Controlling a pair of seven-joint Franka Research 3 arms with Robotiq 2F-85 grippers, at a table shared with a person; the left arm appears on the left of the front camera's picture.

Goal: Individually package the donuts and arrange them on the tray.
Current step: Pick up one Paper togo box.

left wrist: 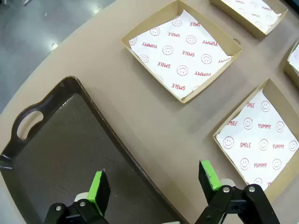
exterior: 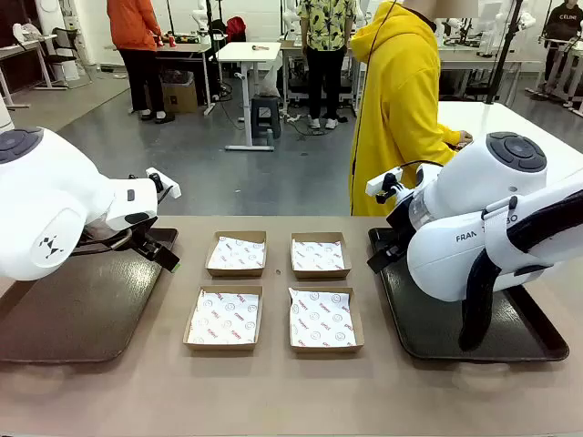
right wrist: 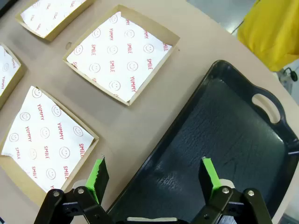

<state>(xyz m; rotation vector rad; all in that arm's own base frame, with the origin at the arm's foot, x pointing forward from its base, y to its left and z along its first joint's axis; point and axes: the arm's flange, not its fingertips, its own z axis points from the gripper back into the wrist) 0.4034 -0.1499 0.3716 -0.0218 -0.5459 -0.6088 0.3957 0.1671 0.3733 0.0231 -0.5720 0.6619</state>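
Note:
The donuts are out of view. My left gripper point(exterior: 157, 249) point(left wrist: 154, 179) hangs open and empty over the right edge of the dark brown tray point(exterior: 73, 314) point(left wrist: 60, 154) at the table's left. On the opposite side, my right gripper point(exterior: 383, 255) point(right wrist: 153, 171) is open too, holding nothing, above the left edge of the black tray point(exterior: 437, 341) point(right wrist: 233, 135). Both trays are bare.
Several shallow cardboard boxes lined with printed white paper lie in a square between the trays, such as the near-left box point(exterior: 224, 318) and the far-right box point(exterior: 320, 255). A person in a yellow hoodie point(exterior: 401, 109) stands at the far side, turned away.

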